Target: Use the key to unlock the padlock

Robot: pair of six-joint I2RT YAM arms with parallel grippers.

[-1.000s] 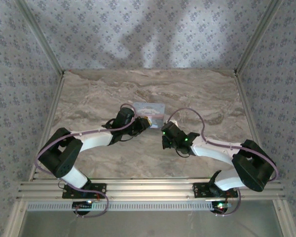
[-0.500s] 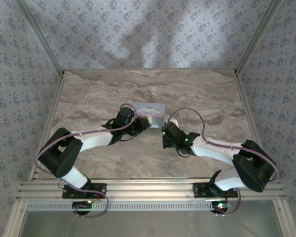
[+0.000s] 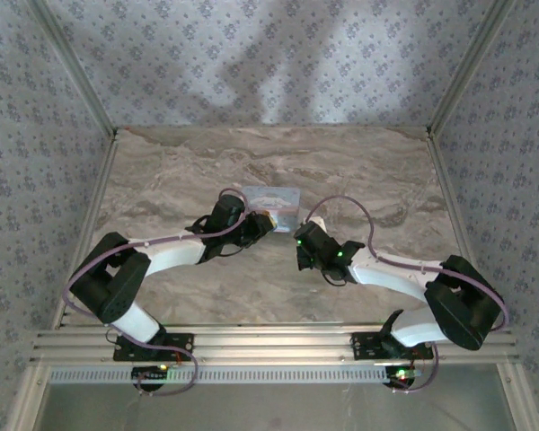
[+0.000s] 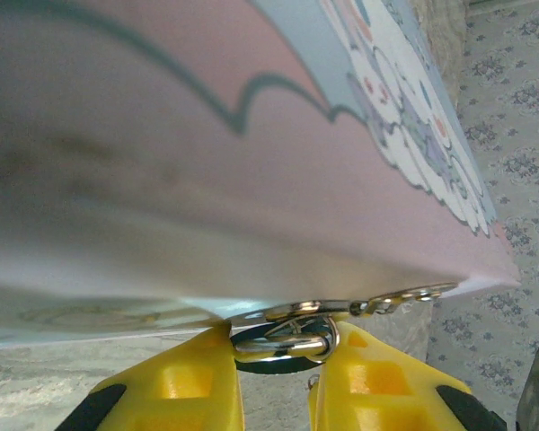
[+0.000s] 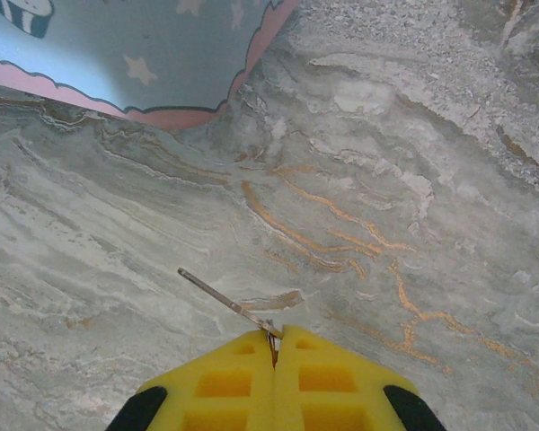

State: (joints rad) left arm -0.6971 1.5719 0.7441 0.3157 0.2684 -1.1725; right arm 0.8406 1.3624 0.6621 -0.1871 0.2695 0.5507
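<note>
1. Left gripper [image 4: 274,364]: we see the two yellow fingers [image 4: 198,382] clamped on the padlock [image 4: 283,341]. Its bright metal shackle sits directly between the fingertips. A sliver of the dark teal body shows just behind the shackle, in the gap between the fingers. The padlock is held, not lying on the table.

2. Directly ahead of the left fingertips, the pink-and-blue picture tin [image 4: 251,180] stands very close. Its edge runs just above the shackle. A small metal ring fitting [image 4: 404,294] sits on that edge, ahead and to the right of the fingertips. We cannot tell whether the shackle passes through any fitting.

3. Right gripper [image 5: 277,339]: we see the fingers pressed fully together, pinching the key [image 5: 220,296] at its near end. The thin metal blade projects ahead and to the left of the fingertips, above the marbled table [image 5: 404,180]. It appears to be clear of the surface.

4. A corner of the tin lies well ahead and to the left of the right gripper. It is apart from the key tip.

5. In the overhead view, both grippers point toward the tin from the near side.
</note>
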